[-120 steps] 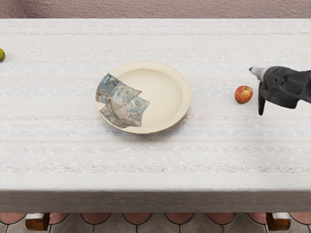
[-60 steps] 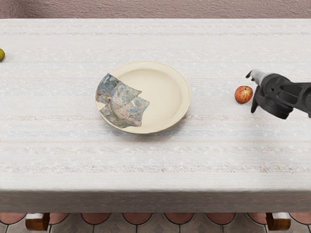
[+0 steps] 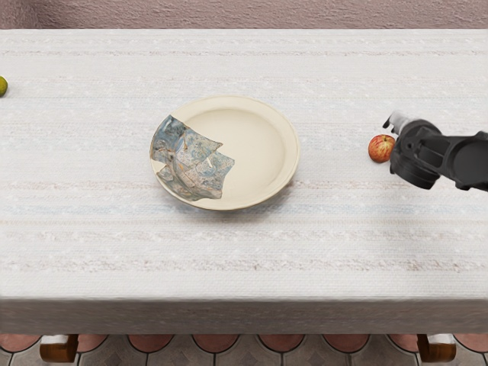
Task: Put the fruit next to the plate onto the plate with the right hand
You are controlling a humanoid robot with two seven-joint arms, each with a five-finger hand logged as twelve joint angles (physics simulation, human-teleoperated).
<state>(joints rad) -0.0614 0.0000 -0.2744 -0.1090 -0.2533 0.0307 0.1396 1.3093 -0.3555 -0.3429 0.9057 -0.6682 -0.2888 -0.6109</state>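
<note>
A small red apple [image 3: 380,148] lies on the table to the right of a cream plate [image 3: 267,141], a hand's width from its rim. My right hand [image 3: 398,143], dark with a pale fingertip [image 3: 396,120] raised at the top, comes in from the right edge. It sits right against the apple's right side, with its fingers loosely open around that side. The apple still rests on the cloth. The left arm is out of view.
A crumpled blue-grey wrapper [image 3: 191,158] covers the plate's left part. A small green fruit [image 3: 2,85] sits at the far left edge. The table's front edge [image 3: 244,301] runs across the lower picture.
My right hand has slid left and slightly down toward the apple, closing the gap to its right side. The downward-pointing finger seen before has tucked in. The apple has not moved.
</note>
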